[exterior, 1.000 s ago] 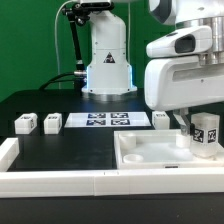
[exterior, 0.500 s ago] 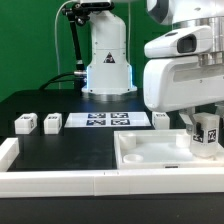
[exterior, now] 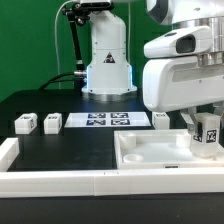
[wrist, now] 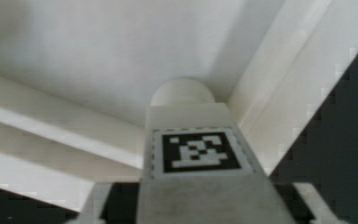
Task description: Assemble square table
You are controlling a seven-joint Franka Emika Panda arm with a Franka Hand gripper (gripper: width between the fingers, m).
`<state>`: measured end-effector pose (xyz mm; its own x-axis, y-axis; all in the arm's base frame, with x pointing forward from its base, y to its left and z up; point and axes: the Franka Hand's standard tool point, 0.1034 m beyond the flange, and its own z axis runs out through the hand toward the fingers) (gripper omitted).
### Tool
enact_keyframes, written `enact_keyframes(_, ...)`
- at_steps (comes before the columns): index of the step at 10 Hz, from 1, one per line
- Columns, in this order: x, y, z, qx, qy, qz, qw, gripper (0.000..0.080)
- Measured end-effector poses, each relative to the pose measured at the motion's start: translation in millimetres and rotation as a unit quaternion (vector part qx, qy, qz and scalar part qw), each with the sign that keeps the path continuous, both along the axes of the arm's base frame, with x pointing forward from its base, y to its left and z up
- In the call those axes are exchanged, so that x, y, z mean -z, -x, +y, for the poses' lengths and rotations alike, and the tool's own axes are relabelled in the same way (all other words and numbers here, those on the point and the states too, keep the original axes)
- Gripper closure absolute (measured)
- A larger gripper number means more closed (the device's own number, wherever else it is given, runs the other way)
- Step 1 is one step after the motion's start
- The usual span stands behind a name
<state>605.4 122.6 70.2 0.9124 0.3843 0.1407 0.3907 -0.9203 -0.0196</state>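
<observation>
Your gripper (exterior: 207, 130) pinches a small white plastic leg block (wrist: 197, 140) with a black-and-white tag, one finger on each side. Right under it lies the big white square plastic table slab (exterior: 150, 152) with a raised rim. Farther off, three more white leg blocks (exterior: 24, 124) (exterior: 52, 122) (exterior: 161, 119) sit beside the marker board (exterior: 105, 121).

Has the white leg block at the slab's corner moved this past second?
No: the small white marker-tagged leg block stayed about where it was, against the rim of the white square plastic slab.
</observation>
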Motion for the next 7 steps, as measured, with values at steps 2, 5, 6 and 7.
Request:
enact_keyframes(2, 0.2, 0.0, -0.5, 0.082, -0.011, 0.006, 0.997, 0.0508)
enact_keyframes(5, 0.8, 0.8, -1.3, 0.225, -0.030, 0.011, 0.974, 0.0507)
enact_keyframes(6, 1.0, 0.8, -1.8, 0.286, -0.038, 0.013, 0.958, 0.0507)
enact_keyframes(7, 1.3, 1.1, -1.9, 0.328, -0.042, 0.015, 0.944, 0.0506)
